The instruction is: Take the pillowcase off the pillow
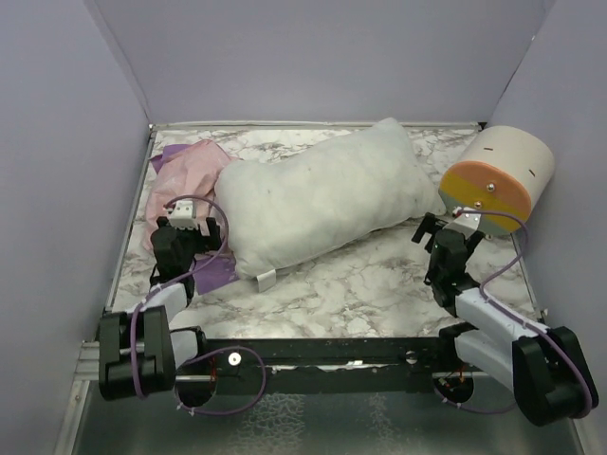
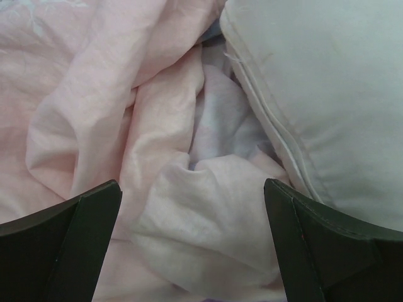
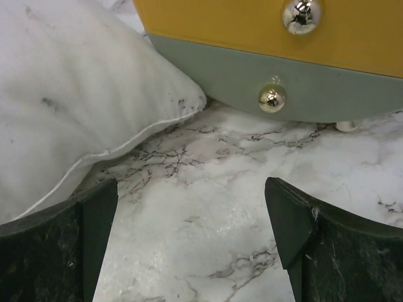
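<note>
At the left rear of the table [image 1: 360,284] we see the pillowcase [image 1: 190,175] lying crumpled in a heap, mostly pale pink inner side up, with a strip of purple showing near the left arm. It touches the left end of the pillow [image 1: 327,194] but does not wrap it. The pillow lies bare and white across the middle, its small tag [image 1: 266,279] at the near edge.

The left gripper [image 2: 192,185] hangs low over the pink folds with its jaws spread wide and nothing between them. We read this as a release pose, with the fabric dropped beside the pillow so the two end up separate. The pillow's seamed edge sits just beside the right-hand finger in the left wrist view.

The right gripper [image 3: 192,182] is also spread apart and empty over bare marble, near the pillow's right corner and the cream-and-orange cylinder [image 1: 498,180]. We judge it sits there because it had that end of the pillow to steady.

In our judgement the cover is fully off and the task looks done. The only risk we see is that the case and pillow overlap at the contact, so a nudge could re-tangle them.
</note>
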